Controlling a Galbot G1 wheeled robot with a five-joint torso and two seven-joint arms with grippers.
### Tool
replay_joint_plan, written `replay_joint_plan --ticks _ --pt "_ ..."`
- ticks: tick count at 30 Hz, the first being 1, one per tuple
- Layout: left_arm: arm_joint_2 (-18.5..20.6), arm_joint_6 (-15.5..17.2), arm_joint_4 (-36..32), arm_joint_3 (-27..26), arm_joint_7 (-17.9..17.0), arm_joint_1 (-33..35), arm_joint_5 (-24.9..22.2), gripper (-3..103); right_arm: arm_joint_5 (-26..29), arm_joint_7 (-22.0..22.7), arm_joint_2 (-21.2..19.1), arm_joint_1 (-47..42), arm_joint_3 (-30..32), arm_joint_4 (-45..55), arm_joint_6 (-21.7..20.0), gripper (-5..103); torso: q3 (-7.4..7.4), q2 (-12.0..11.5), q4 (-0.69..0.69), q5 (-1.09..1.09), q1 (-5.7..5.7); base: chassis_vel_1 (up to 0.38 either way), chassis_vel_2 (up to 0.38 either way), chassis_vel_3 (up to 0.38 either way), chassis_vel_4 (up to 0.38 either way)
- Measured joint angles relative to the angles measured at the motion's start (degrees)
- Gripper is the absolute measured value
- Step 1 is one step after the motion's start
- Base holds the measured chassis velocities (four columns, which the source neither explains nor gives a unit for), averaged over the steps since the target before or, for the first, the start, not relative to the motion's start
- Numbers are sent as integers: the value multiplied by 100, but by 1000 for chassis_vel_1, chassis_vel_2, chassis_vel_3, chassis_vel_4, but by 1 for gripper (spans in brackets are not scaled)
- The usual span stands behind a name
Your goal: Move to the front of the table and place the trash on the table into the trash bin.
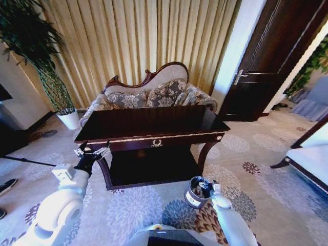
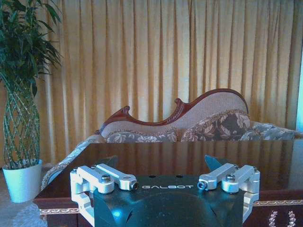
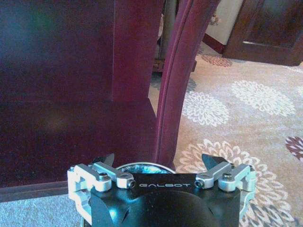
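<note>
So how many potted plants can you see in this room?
1 for sure: a tall leafy plant in a white pot stands on the floor by the curtain, left of the sofa. Foliage past the open door may be a second; its pot is hidden.

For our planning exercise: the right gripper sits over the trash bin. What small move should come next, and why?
Probably lift the right gripper straight up, away from the trash bin. Its jaws stand open above the bin's rim with nothing between them, so nothing seems left to release. The left gripper hovers open at the table's front left corner.
</note>
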Motion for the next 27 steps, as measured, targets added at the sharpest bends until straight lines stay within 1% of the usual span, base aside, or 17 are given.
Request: replay_joint_plan --ticks 4,7,9,13,14,16,17,18,19,21,22,24,26,27 --pt "-2 -2 0 -10 0 8 -1 100 150 -1 -6 -52 -20 108 -12 100 0 0 0 1 0 0 0 0 0" --pt "-1 -2 -8 -31 -2 17 -11 100 460 -23 -34 -209 -34 505 -55 100 0 0 -1 1 0 0 0 0 0" --pt "-3 -2 -10 -34 -2 21 -16 100 554 -50 -52 -263 -37 663 -69 100 0 0 -1 2 0 0 0 0 0" --pt "-38 -4 -15 -30 -3 37 -18 100 1263 -220 -228 -703 -73 2066 -271 100 0 0 -1 0 0 0 0 0 0" --pt "-38 -4 -15 -30 -3 37 -18 100 1263 -220 -228 -703 -73 2066 -271 100 0 0 -1 0 0 0 0 0 0" --pt "-37 -5 -21 -26 -3 33 -21 100 1384 -246 -323 -881 -51 2775 -298 100 0 0 1 0 0 0 0 0 0" --pt "-37 -5 -21 -26 -3 33 -21 100 1384 -246 -323 -881 -51 2775 -298 100 0 0 1 0 0 0 0 0 0" --pt "-36 -5 -27 -26 -5 30 -24 100 1465 -247 -390 -1008 -17 3277 -318 100 0 -1 0 1 0 0 0 0 0" --pt "-37 -6 -38 -26 -5 33 -27 100 1524 -246 -448 -1116 27 3696 -364 100 0 0 1 -2 0 0 0 0 0" --pt "-41 -6 -60 -27 -8 48 -30 100 1584 -243 -520 -1289 83 4242 -466 100 0 0 -1 1 0 0 0 0 0" --pt "-41 -6 -60 -27 -8 48 -30 100 1584 -243 -520 -1289 83 4242 -466 100 0 0 -1 1 0 0 0 0 0" --pt "-69 -12 -87 -31 -7 63 -35 100 1641 -229 -584 -1460 142 4886 -600 100 0 0 -1 -1 0 0 0 0 0" --pt "-119 -15 -133 -35 -21 87 -42 100 1665 -107 -612 -1561 158 5478 -742 100 0 0 -1 1 0 0 0 0 0" --pt "-119 -15 -133 -35 -21 87 -42 100 1665 -107 -612 -1561 158 5478 -742 100 0 0 -1 1 0 0 0 0 0"
